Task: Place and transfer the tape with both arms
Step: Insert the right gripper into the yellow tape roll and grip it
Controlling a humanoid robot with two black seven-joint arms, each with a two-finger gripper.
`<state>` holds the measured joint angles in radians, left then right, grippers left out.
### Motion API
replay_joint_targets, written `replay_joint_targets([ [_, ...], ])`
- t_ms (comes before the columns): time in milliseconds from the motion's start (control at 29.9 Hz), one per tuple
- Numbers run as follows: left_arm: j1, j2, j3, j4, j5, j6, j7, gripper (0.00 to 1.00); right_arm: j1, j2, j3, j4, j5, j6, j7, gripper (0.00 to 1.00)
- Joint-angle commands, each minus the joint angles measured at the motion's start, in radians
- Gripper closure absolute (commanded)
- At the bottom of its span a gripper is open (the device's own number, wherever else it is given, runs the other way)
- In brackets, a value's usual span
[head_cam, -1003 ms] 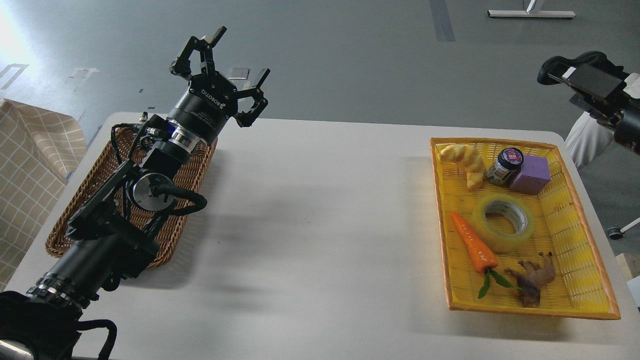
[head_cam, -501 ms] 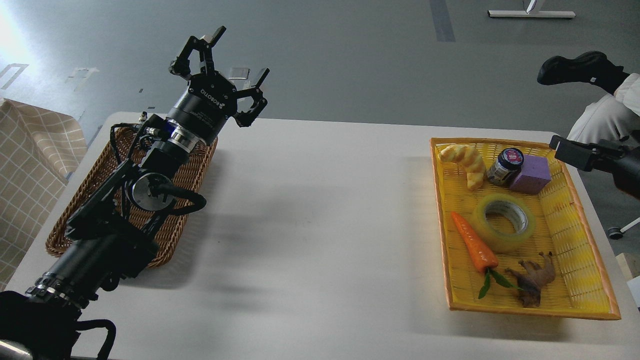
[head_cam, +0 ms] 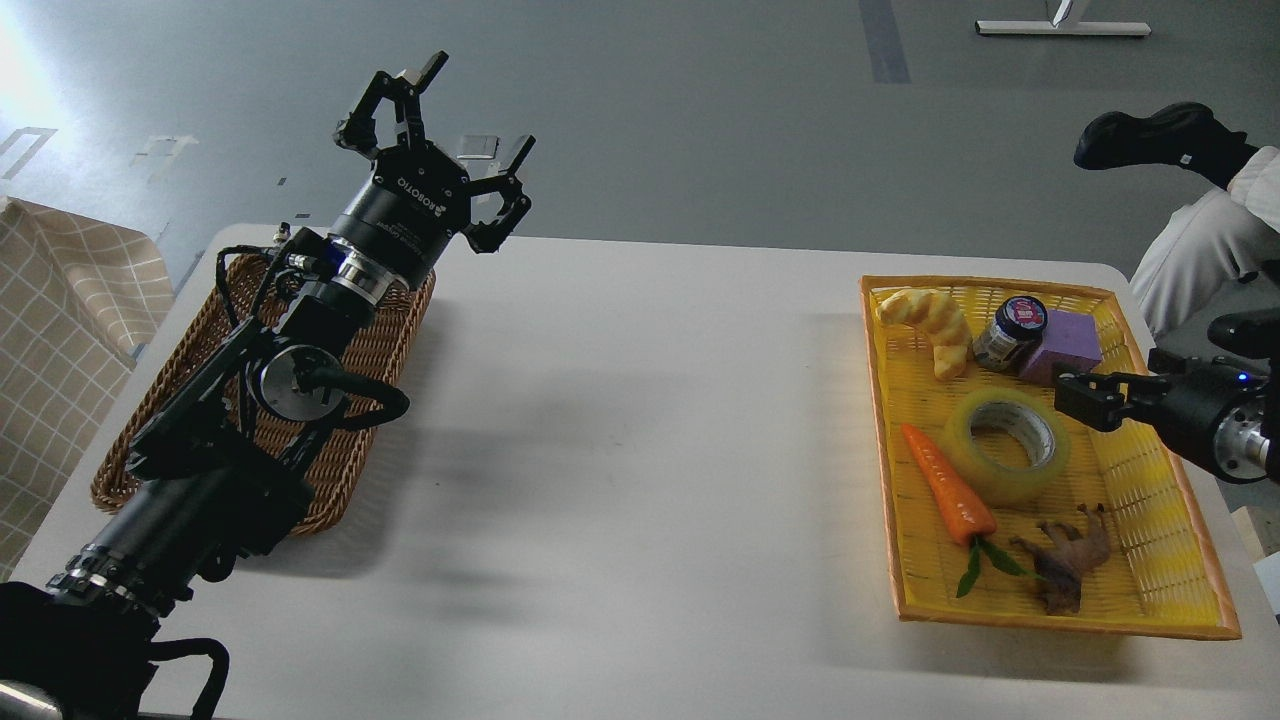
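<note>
The tape (head_cam: 978, 465), a yellowish translucent roll with a grey-white core, lies flat in the middle of the yellow tray (head_cam: 1170, 470) on the right of the white table (head_cam: 640, 450). My right gripper (head_cam: 1085, 398) comes in from the right edge and hovers low over the tray, just right of and above the tape. It is seen side-on and dark, so I cannot tell its fingers apart. My left gripper (head_cam: 440, 135) is open and empty, raised above the far end of the brown wicker basket (head_cam: 365, 370) at the left.
The tray also holds a bread roll (head_cam: 930, 318), a dark-lidded jar (head_cam: 1010, 332), a purple block (head_cam: 1068, 348), a toy carrot (head_cam: 945, 485) touching the tape's left side, and a brown toy animal (head_cam: 1070, 555). A person's leg and shoe (head_cam: 1190, 240) are beyond the table's right edge.
My right arm has swung down from high at the right edge to a spot low over the tray beside the tape. My left arm has barely moved. The tape has not moved.
</note>
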<state>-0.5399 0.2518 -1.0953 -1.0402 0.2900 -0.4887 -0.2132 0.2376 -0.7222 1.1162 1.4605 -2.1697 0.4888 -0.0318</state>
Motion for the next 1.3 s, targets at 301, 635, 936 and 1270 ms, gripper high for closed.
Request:
replay_joint_targets([
  [301, 0.0, 0.003, 0.0, 0.0, 0.0, 0.0, 0.0, 0.02, 0.008, 0.067, -0.042, -0.077, -0.012, 0.0, -0.002, 0.02],
  [635, 0.0, 0.003, 0.0, 0.0, 0.0, 0.0, 0.0, 0.02, 0.014, 0.098, -0.067, -0.11, -0.012, 0.0, 0.0, 0.15],
  [936, 0.0, 0.001, 0.0, 0.0, 0.0, 0.0, 0.0, 0.02, 0.031, 0.113, -0.078, -0.143, -0.012, 0.0, -0.002, 0.26],
  [1270, 0.0, 0.0, 0.0, 0.0, 0.0, 0.0, 0.0, 0.02, 0.043, 0.118, -0.085, -0.157, -0.012, 0.0, -0.002, 0.53],
])
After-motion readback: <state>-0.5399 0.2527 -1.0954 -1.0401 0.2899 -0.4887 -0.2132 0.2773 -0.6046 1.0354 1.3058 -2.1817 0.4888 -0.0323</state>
